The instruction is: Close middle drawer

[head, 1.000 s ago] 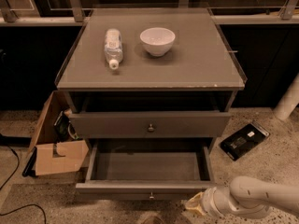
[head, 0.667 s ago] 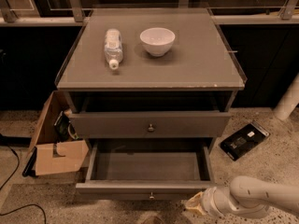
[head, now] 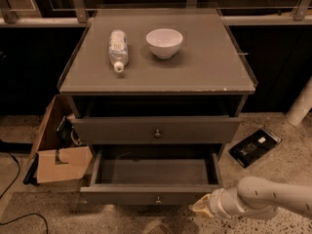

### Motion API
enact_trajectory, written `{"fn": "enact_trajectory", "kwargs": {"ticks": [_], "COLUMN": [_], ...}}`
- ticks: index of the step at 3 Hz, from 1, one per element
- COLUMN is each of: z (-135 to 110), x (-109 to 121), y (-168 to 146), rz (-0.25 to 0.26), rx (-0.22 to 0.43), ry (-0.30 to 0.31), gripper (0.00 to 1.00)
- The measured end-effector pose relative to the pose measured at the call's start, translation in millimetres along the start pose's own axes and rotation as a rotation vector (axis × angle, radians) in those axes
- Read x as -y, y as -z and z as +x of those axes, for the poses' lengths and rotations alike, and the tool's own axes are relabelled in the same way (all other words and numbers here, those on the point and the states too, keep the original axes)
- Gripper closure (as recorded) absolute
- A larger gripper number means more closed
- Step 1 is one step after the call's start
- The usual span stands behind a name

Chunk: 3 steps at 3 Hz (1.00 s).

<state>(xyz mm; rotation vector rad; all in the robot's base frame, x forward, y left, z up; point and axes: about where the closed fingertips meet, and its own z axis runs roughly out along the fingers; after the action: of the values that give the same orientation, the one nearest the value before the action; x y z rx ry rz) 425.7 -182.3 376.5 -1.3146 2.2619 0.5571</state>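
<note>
The middle drawer (head: 146, 195) is the wide shallow grey-brown one, pulled far out of the cabinet, with nothing showing inside it. Its low front panel has a small round metal knob (head: 157, 199) at the centre. Above it, the drawer with the taller front panel (head: 112, 129) and a like knob sits only slightly out. My gripper (head: 200, 207) is at the end of the white arm (head: 263, 199), low at the right, just in front of the open drawer's right front corner. I cannot tell whether it touches the panel.
A plastic bottle (head: 117, 48) lies on the cabinet top (head: 204, 67) beside a white bowl (head: 164, 42). An open cardboard box (head: 58, 162) stands on the floor to the left. A flat black device (head: 255, 146) lies on the floor to the right. A white post (head: 300, 106) stands at the far right.
</note>
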Motion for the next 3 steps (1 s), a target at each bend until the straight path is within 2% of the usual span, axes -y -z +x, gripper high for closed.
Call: {"fn": "enact_trajectory", "kwargs": {"ticks": [1, 2, 3], "z": [-15, -40, -40], "x": [26, 71, 72], "y": [6, 13, 13], "rz": [0.054, 0.147, 0.147], "rx": [0.008, 0.027, 0.027], "ry": [0.01, 0.009, 0.009], "gripper": [1.0, 1.0, 1.0]}}
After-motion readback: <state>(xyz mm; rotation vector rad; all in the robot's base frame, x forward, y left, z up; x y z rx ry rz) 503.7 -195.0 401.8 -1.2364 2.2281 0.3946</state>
